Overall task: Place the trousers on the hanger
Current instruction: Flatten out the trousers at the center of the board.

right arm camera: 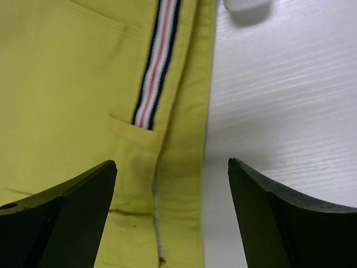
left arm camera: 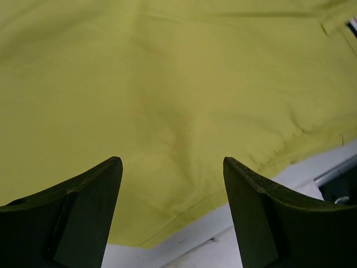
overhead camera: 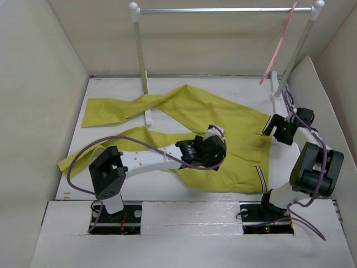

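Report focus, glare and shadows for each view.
Top external: evenly lit and sharp, soft shadows only, no glare on the trousers or table. Left wrist: cloth slightly soft, the left gripper dark and blurred at the bottom. Right wrist: striped waistband fairly crisp, right gripper silhouetted, a blurred white object casting a shadow at the top edge.

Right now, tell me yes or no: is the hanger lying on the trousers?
No, the hanger hangs from the rail at the far right, up off the trousers spread out below.
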Controlling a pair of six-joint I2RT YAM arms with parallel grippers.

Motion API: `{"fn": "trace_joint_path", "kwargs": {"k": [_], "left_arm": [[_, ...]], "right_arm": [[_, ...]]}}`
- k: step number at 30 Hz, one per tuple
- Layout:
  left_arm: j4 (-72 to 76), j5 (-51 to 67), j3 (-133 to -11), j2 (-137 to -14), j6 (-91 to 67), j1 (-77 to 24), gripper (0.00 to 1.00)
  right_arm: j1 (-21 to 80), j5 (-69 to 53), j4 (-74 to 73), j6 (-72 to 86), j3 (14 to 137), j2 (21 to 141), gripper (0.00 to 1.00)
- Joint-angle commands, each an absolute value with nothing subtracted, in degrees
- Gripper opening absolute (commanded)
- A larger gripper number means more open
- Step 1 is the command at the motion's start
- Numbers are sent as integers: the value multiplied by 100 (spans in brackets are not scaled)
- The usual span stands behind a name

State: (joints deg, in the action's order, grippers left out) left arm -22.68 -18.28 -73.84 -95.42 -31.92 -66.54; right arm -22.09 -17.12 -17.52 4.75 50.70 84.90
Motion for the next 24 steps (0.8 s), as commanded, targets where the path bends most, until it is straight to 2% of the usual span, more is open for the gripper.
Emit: {"fn": "trace_joint_path", "kwargs": {"k": [1,8,11,14,15,16,18,20,23,24], "left_arm": [[-1706,-1241,-7418,-9763,-2779,-6881,70],[-1468,-598,-7427,-10432,-2190,-7058,70],[-1599,-632,-7427,-10608,-2197,-7058,65],[-1600,-642,-7313,-10626,-2241,-7058,58],[-1600,-642,-7286,-10626,-2267,-7058,53],[-1591,-633,-7243,-10617,-2268,-7058,53],[-1591,-563,-7225,-10626,-2250,-7058,52],[-1547,-493,-7146,-10644,-2233,-7058,51],[-1547,-248,-7075,-10722,-2092,-7058,44],[-1547,-168,-7058,-10749,-2057,-7058,38]], "right_arm": [[-2373,-2408,-1065,132,5413,8867,86],[-2426,-2215,-976,465,5458,9729,85],[-2365,-2320,-888,562,5344,9905,77],[-2312,-2329,-861,554,5265,9914,54],[-2312,-2347,-800,589,5169,9879,40],[-2312,-2416,-704,615,5124,9835,27],[-2312,-2766,-546,676,5019,9791,8],[-2312,-2908,-343,773,4992,9616,0],[-2312,-3111,-202,887,5045,9126,0],[-2312,-2937,-211,905,5097,8940,0]]}}
